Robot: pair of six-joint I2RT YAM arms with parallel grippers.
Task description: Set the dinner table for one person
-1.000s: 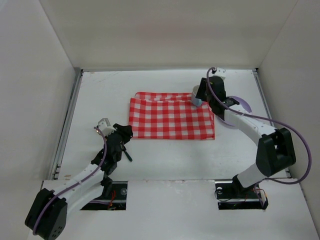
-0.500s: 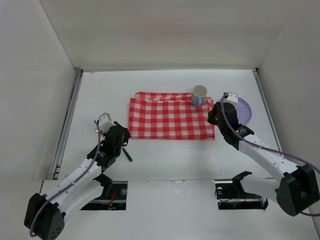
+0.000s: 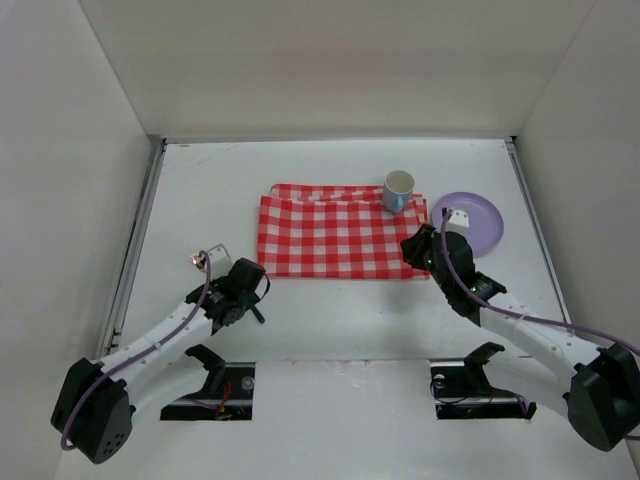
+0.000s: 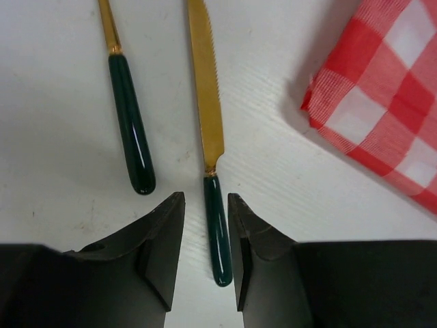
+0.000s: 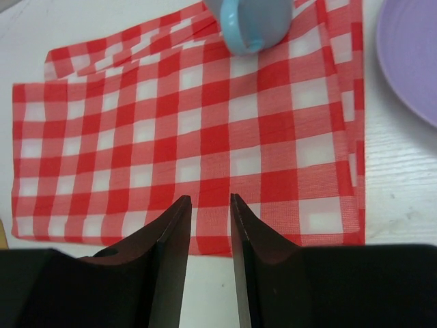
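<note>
White walls close off the dinner table (image 3: 200, 190), a matte white top with a grey rail (image 3: 138, 235) along its side that fills the floor of the scene under both arms.

On the left wrist view, the left gripper (image 4: 206, 205) hangs low over the tabletop with its fingers set narrowly apart. The dark green handle of a gold-bladed knife (image 4: 208, 137) lies between them. The handle sits against the right-hand finger, and a strip of white shows on the other side, so nothing is clamped. Just beside the knife, roughly parallel, lies a second green-handled utensil (image 4: 130, 116); its head is out of view. A corner of the red-and-white checkered cloth (image 4: 382, 102) lies near the blade.

The right gripper (image 5: 210, 205) is also at a narrow gap and holds nothing, poised over the near edge of the cloth. At the cloth's far right corner stands a light blue mug (image 3: 398, 190), upright, white inside. A purple plate (image 3: 480, 215) rests on the bare tabletop just beside the cloth's right edge.
</note>
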